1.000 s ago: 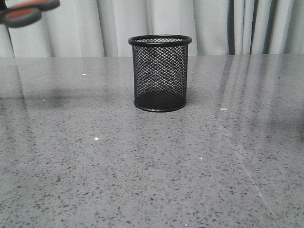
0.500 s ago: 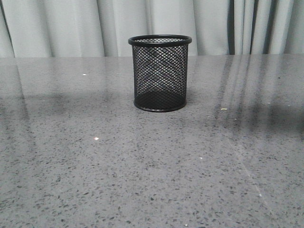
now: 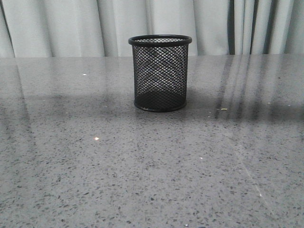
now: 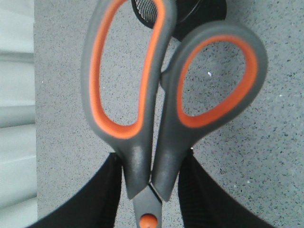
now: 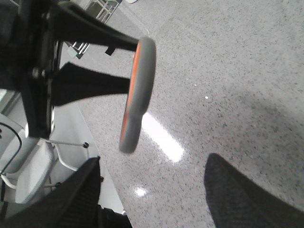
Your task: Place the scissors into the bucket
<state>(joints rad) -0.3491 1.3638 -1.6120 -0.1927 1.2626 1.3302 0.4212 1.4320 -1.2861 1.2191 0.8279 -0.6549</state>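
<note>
Left gripper (image 4: 148, 190) clamps scissors (image 4: 156, 95) above table.

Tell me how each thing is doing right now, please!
scissors: closed, held up off the table, handles sticking out past the fingers.
left gripper: shut on the scissors near the pivot.
right gripper: open, holding nothing.
bucket: upright on the table, nothing inside.
</note>
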